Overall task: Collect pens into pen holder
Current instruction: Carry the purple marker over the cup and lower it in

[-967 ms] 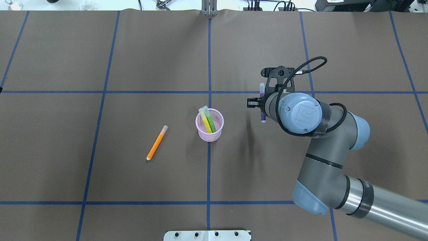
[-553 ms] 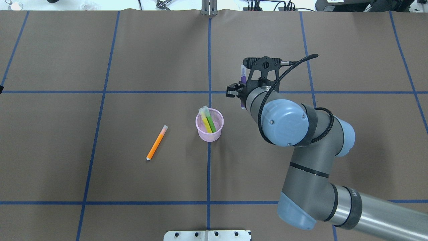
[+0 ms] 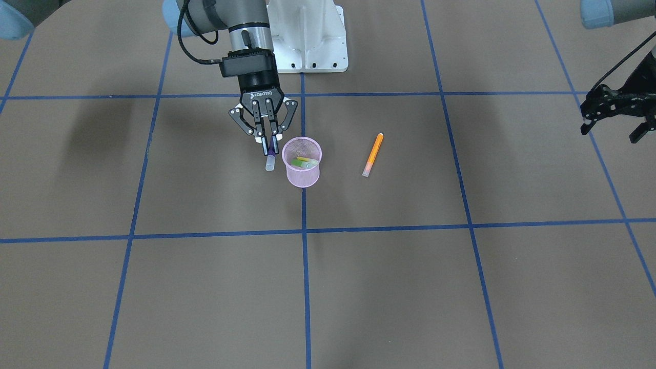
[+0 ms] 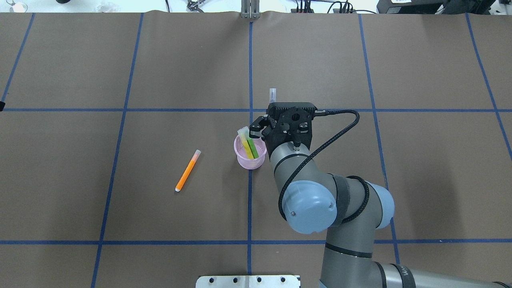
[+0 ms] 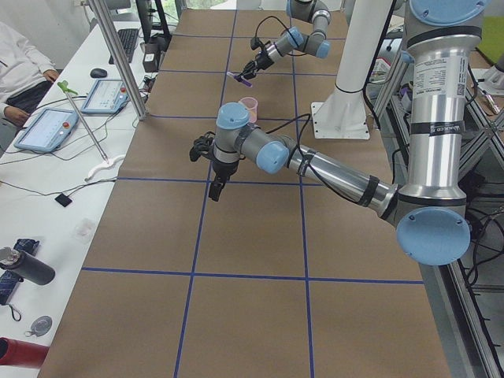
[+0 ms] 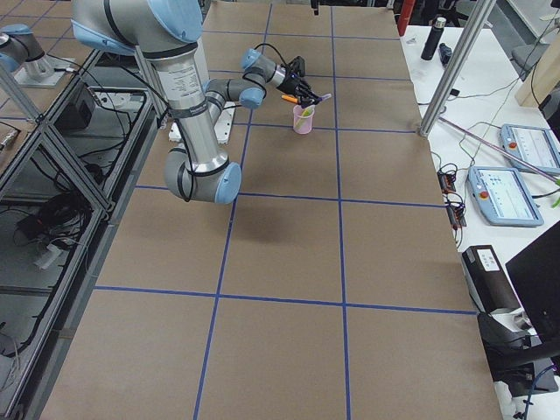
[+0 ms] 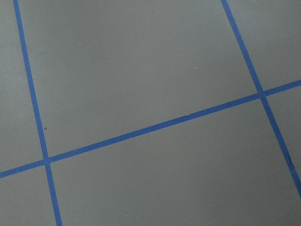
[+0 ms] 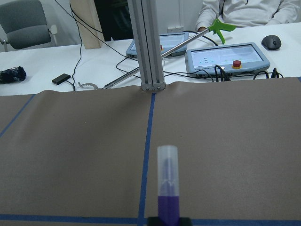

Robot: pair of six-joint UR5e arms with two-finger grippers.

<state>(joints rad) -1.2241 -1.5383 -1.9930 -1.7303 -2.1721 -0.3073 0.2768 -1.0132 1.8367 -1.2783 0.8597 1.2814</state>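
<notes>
The pink mesh pen holder (image 4: 250, 159) stands at the table's middle with a yellow pen (image 4: 245, 145) and a green pen (image 4: 252, 147) in it. My right gripper (image 3: 268, 146) is shut on the purple pen (image 3: 270, 160), held tilted just beside the holder's (image 3: 302, 171) rim and a little above it. The pen's pale cap (image 4: 273, 94) points away from me. The right wrist view shows the purple pen (image 8: 168, 193) between the fingers. The orange pen (image 4: 186, 171) lies flat on the table left of the holder. My left gripper (image 3: 610, 134) is open and empty, far off to the side.
Brown table cover with blue tape lines (image 4: 250, 72). A white base plate (image 4: 248, 281) sits at the near edge. Beyond the far edge are an aluminium post (image 8: 146, 44), tablets (image 8: 225, 56) and a seated person (image 8: 244, 12).
My right arm has swung left and toward me with the purple pen, from well right of the holder to right beside its rim. The orange pen and holder have not moved.
</notes>
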